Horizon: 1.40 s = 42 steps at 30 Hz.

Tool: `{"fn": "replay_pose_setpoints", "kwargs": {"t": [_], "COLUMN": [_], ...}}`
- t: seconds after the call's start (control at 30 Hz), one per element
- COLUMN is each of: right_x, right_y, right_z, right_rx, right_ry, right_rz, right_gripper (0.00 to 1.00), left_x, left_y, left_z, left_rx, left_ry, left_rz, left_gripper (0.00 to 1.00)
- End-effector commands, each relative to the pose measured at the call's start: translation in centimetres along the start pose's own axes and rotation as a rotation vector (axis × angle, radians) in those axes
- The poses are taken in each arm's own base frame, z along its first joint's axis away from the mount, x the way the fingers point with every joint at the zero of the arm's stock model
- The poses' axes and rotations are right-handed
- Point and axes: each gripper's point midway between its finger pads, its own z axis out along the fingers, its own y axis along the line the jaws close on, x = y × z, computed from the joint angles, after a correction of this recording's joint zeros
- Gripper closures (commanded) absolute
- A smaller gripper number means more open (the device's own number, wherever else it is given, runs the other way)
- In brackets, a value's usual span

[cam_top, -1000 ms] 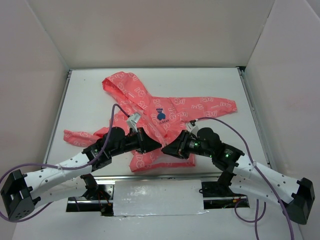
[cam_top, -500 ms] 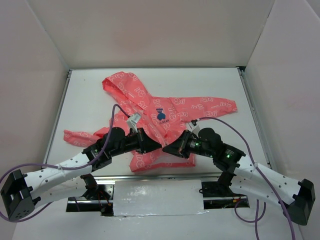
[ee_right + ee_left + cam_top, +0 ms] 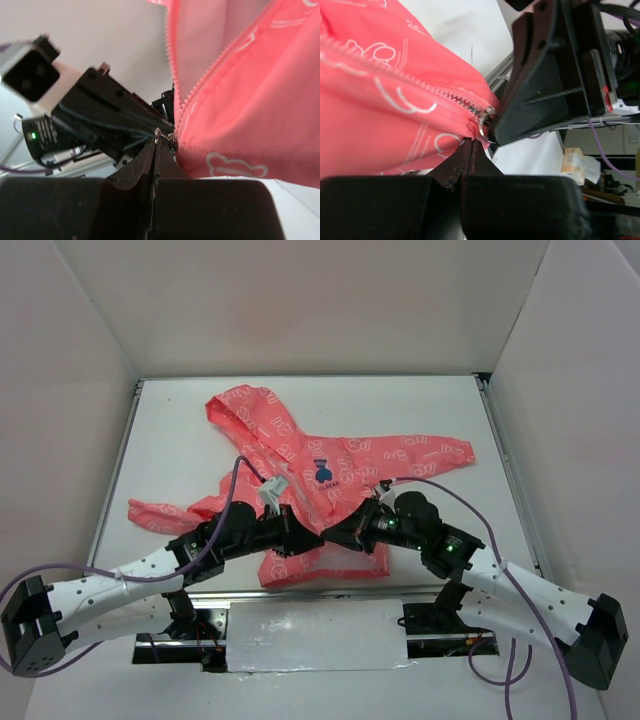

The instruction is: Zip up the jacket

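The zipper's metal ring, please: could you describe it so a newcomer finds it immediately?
Start at the coral-pink jacket spread on the white table. Follow its zipper teeth toward the near hem until they stop. The ring hangs there, the only shiny silver loop against pink fabric.

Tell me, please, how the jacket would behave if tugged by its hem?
Probably floppy: the jacket lies creased, its thin fabric folding near the zipper. Likely light, so it may slide on the smooth table rather than stay put.
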Motion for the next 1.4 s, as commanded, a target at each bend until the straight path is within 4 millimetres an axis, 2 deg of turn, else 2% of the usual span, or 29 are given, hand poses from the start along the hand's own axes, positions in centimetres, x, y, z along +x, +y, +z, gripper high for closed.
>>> {"fn": "replay_pose_setpoints", "kwargs": {"t": [0.0, 0.23, 0.3, 0.43, 0.47, 0.57, 0.6, 0.63, 0.67, 0.7, 0.77, 0.8, 0.83, 0.87, 0.9, 0.93, 0.97, 1.0, 1.03, 1.07, 1.1, 1.13, 1.17, 1.2, 1.23, 1.27, 1.3, 1.33, 1.37], "right_x": [-1.3, -2.0, -3.0, -3.8, -4.6, -5.3, -6.4, -7.3, -8.4, -9.8, -11.6, -13.4, -14.9, -16.1, -17.7, -20.3, -21.9, -23.7, -25.6, -28.4, -30.0, -34.1, -36.0, -37.4, -40.5, -43.6, -44.0, -47.5, -49.8], "right_y": [3.2, 1.9, 0.9, 0.3, -0.7, -1.2, -0.5, 1.5, 0.8, 2.4, 3.5, 6.5, 6.9, 7.3, 11.0, 10.8, 12.1, 15.7, 15.5, 16.2, 20.9, 20.1, 20.8, 25.5, 24.7, 25.0, 30.6, 29.0, 29.3], "right_z": [0.7, 2.3, 2.8, 4.3, 5.0, 5.7, 6.0, 6.4, 7.3, 7.6, 8.3, 7.9, 8.6, 9.0, 8.9, 9.6, 9.8, 9.3, 10.7, 10.2, 9.0, 9.3, 9.1, 6.9, 7.3, 5.5, 2.3, 3.0, 0.9], "right_rx": [-0.118, -0.090, -0.045, -0.009, 0.023, 0.021, -0.014, -0.033, 0.014, 0.011, -0.029, -0.099, -0.092, -0.082, -0.139, -0.128, -0.156, -0.222, -0.213, -0.223, -0.301, -0.275, -0.279, -0.374, -0.370, -0.388, -0.500, -0.478, -0.493], "right_ry": [-0.015, 0.018, 0.000, 0.011, 0.012, 0.010, -0.023, -0.032, -0.047, -0.079, -0.099, -0.131, -0.164, -0.178, -0.204, -0.244, -0.273, -0.310, -0.311, -0.357, -0.398, -0.468, -0.495, -0.538, -0.569, -0.631, -0.669, -0.705, -0.764], "right_rz": [0.040, 0.111, 0.108, 0.095, 0.103, 0.142, 0.132, 0.104, 0.055, 0.031, 0.024, -0.013, -0.035, -0.043, -0.087, -0.085, -0.100, -0.131, -0.112, -0.098, -0.144, -0.114, -0.103, -0.150, -0.100, -0.083, -0.147, -0.119, -0.107], "right_gripper": [1.00, 1.00, 1.00, 1.00, 1.00, 1.00, 1.00, 1.00, 1.00, 1.00, 1.00, 1.00, 1.00, 1.00, 1.00, 1.00, 1.00, 1.00, 1.00, 1.00, 1.00, 1.00, 1.00, 1.00, 1.00, 1.00, 1.00, 1.00, 1.00], "left_x": [2.1, 2.7, 2.9, 3.6, 3.9, 4.4, 4.6, 4.7, 4.8, 4.9, 5.2, 5.2, 5.1, 5.6, 5.6, 5.4, 5.2, 5.3, 5.2, 5.4, 5.9, 5.7, 5.8, 6.0, 6.3, 6.3, 6.2, 5.9, 5.7], "left_y": [0.4, 0.5, 0.4, 0.6, 0.6, 0.7, 0.6, 0.5, 0.6, 0.6, 0.4, 0.4, -0.2, 0.3, 0.2, -0.3, -0.5, -0.6, -1.1, -1.3, -1.2, -1.8, -2.0, -2.1, -2.0, -1.9, -1.9, -1.7, -1.6], "left_z": [-0.6, -1.4, -1.6, -1.6, -1.5, -1.4, -1.4, -1.4, -1.3, -1.3, -1.4, -1.4, -1.5, -1.7, -1.8, -1.9, -2.0, -2.1, -2.2, -2.3, -2.5, -2.6, -2.7, -2.9, -3.2, -3.3, -3.5, -3.9, -4.0], "left_rx": [0.002, -0.009, -0.009, -0.013, -0.012, -0.028, -0.024, -0.023, -0.026, -0.024, -0.025, -0.033, -0.020, -0.047, -0.050, -0.045, -0.042, -0.045, -0.042, -0.043, -0.057, -0.063, -0.066, -0.072, -0.090, -0.100, -0.107, -0.130, -0.143], "left_ry": [0.057, 0.067, 0.073, 0.100, 0.110, 0.130, 0.130, 0.130, 0.132, 0.136, 0.143, 0.137, 0.131, 0.150, 0.148, 0.136, 0.132, 0.138, 0.139, 0.149, 0.174, 0.160, 0.161, 0.165, 0.177, 0.166, 0.163, 0.154, 0.148], "left_rz": [0.047, 0.088, 0.108, 0.121, 0.127, 0.138, 0.139, 0.135, 0.128, 0.127, 0.123, 0.123, 0.123, 0.123, 0.125, 0.123, 0.124, 0.125, 0.129, 0.132, 0.137, 0.142, 0.144, 0.143, 0.140, 0.139, 0.139, 0.142, 0.147], "left_gripper": [1.00, 1.00, 1.00, 1.00, 1.00, 1.00, 1.00, 1.00, 1.00, 1.00, 1.00, 1.00, 1.00, 1.00, 1.00, 1.00, 1.00, 1.00, 1.00, 1.00, 1.00, 1.00, 1.00, 1.00, 1.00, 1.00, 1.00, 1.00, 1.00]}}
